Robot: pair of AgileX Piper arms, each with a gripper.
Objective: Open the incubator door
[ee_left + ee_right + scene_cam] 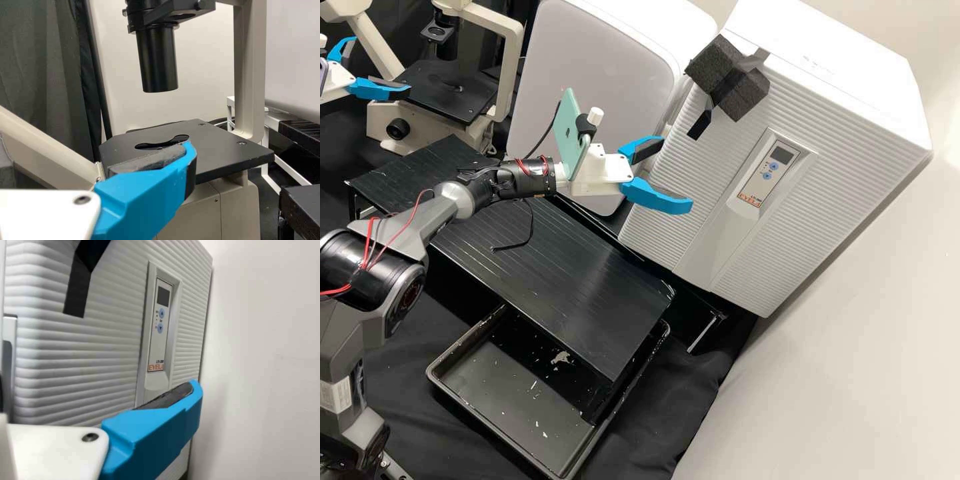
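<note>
High view: incubator door (827,207) looks shut; my right gripper (676,173) faces it spread and empty, probably leaving room to take the black tab (700,125), left gripper (381,65) also spread. Left wrist view: microscope stage (220,145) close, likely parked clear. Right wrist view: control panel (160,347) ahead, so aim probably needs shifting tabwards.

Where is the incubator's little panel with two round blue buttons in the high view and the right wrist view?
High view: right of centre, towards the top, on the ribbed door; the panel.
Right wrist view: beyond a blue finger, between black tab and pale wall.
Shared landmark: that black tab hanging against the door.
</note>
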